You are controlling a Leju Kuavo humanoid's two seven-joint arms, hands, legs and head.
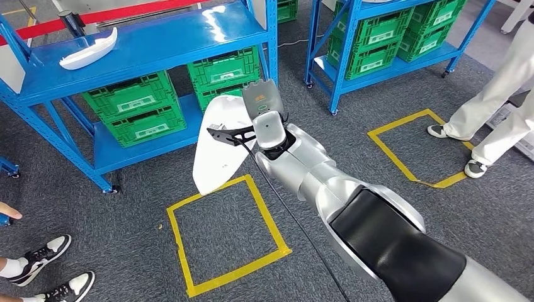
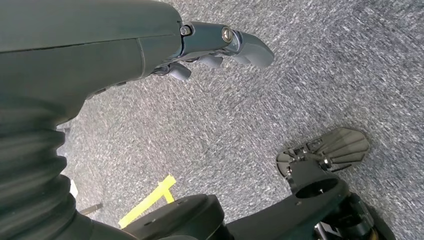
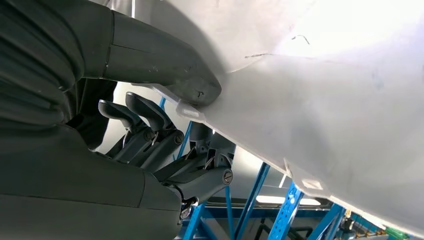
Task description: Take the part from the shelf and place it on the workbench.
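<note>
A: What is lying underfoot?

B: Grey speckled carpet floor [image 1: 378, 163], with squares of yellow tape [image 1: 227, 236] marking it. A blue metal shelf rack [image 1: 145, 47] is standing at the back left, carrying green plastic crates [image 1: 135, 107] on its lower level and a second white curved part [image 1: 88, 51] on its upper level. Another blue rack [image 1: 384, 63] with more green crates is standing at the right.

A: Anyone about?

B: A person in white trousers [image 1: 497, 100] is standing at the right edge, and black-and-white sneakers [image 1: 44, 251] are showing at the lower left.

A: And the task's thing?

B: The large white curved plastic part [image 1: 220, 141] is hanging in the air above the floor, in front of the rack. The right hand [image 1: 264, 123] is gripping it; in the right wrist view the thick thumb [image 3: 165, 67] is pressing on one face while the darker fingers [image 3: 145, 112] are lying behind it.

A: The left hand?

B: The left hand [image 2: 220, 47] is hanging over the carpet with nothing in it, fingers open and nearly straight.

A: Anything cut off?

B: The part's far edge is running out of the wrist picture.
</note>
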